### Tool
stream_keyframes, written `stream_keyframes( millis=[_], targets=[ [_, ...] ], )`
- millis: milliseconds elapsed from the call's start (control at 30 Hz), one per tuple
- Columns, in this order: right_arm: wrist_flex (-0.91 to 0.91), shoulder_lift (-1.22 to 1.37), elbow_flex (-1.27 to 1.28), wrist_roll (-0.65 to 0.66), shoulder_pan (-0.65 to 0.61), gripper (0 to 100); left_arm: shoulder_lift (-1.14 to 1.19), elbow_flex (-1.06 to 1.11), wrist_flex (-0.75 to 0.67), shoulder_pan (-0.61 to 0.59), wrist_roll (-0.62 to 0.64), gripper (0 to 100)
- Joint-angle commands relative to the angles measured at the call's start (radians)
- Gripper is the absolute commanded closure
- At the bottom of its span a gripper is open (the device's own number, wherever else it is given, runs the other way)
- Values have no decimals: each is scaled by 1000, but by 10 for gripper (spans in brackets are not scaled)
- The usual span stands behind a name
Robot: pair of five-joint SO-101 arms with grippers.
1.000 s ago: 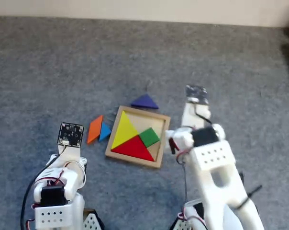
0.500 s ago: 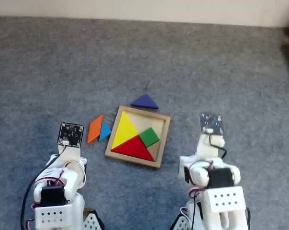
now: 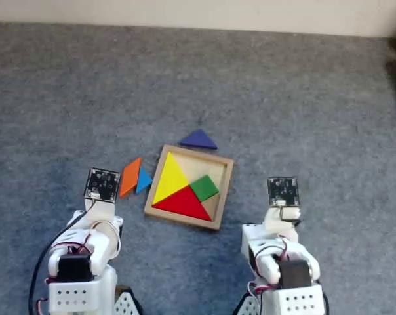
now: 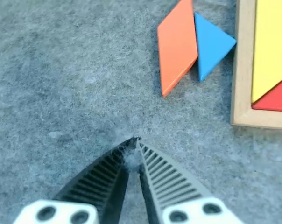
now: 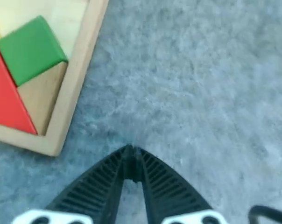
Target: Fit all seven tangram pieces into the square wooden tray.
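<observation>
The square wooden tray [image 3: 219, 190] lies mid-table holding a yellow triangle [image 3: 170, 176], a red triangle [image 3: 183, 203] and a green square [image 3: 204, 188]. An orange parallelogram [image 3: 130, 176] and a small blue triangle [image 3: 143, 179] lie just left of the tray; a dark blue triangle [image 3: 198, 138] lies behind it. My left gripper [image 4: 135, 142] is shut and empty over the carpet, short of the orange parallelogram [image 4: 177, 45] and blue triangle [image 4: 211, 44]. My right gripper [image 5: 131, 151] is shut and empty beside the tray's corner [image 5: 57, 137], near the green square [image 5: 30, 49].
Grey carpet [image 3: 303, 98] covers the whole table. Both arm bases [image 3: 77, 275] stand at the near edge, one on each side of the tray. A pale wall strip [image 3: 198, 13] runs along the far edge.
The right arm has pulled back from beside the tray's far right corner toward its base. The left arm has shifted slightly toward the orange piece. No piece has moved.
</observation>
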Motion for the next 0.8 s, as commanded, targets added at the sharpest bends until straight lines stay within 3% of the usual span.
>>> stream_keyframes(
  millis=[0, 367, 567, 633, 767],
  targets=[
    [-45, -21, 48, 11, 15, 987, -2, 7, 2, 18, -6, 993],
    [-64, -16, 58, 12, 15, 987, -4, 2, -6, 15, -9, 993],
    [-56, -16, 53, 15, 15, 987, -5, -97, -77, 13, -11, 992],
    [-56, -16, 58, 15, 16, 987, -5, -151, -78, 15, -52, 992],
    [-61, -16, 120, 12, 77, 987, -4, -269, -71, 2, -249, 992]
  ],
)
